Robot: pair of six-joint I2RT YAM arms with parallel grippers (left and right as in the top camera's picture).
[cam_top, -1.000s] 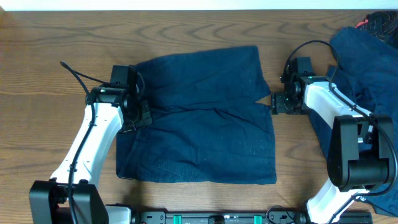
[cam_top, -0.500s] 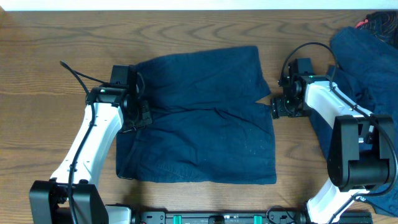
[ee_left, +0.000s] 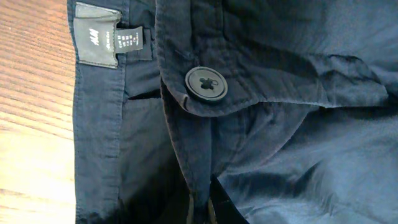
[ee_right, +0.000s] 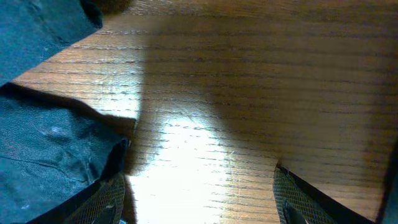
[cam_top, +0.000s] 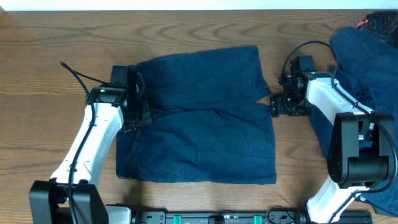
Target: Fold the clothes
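Looking down from overhead, the shorts (cam_top: 205, 124) lie spread flat on the counter (cam_top: 50, 56) between the two arms. The waistband sits under the left tool (cam_top: 140, 113) and the notch between the two leg hems is just in front of the right tool (cam_top: 275, 104). Behind the right tool, off to its outer side, sits a rumpled heap of navy clothes (cam_top: 367, 62), apart from the shorts.

From the left wrist, the cloth fills almost the whole picture. A dark button (ee_left: 206, 83) sits ahead of the tool on the waistband, and a grey label (ee_left: 109, 42) lies further ahead, toward the bare wood. The left tool is closed right down, and the fly seam runs straight into it, so it looks pinched on that doubled edge.

From the right wrist, the fingertips (ee_right: 106, 202) stand wide apart with nothing but bare wood between them. A leg hem lies just beside one of them, so the right tool has hold of nothing.

I'd judge this a light, limp cotton: it will drape and sag from any single pinch, and it won't slide much on the wood. The firm places to grip are the stitched ones, the waistband and the hems, where the cloth is doubled. For a clean fold, the right tool likely wants the hem at that notch.
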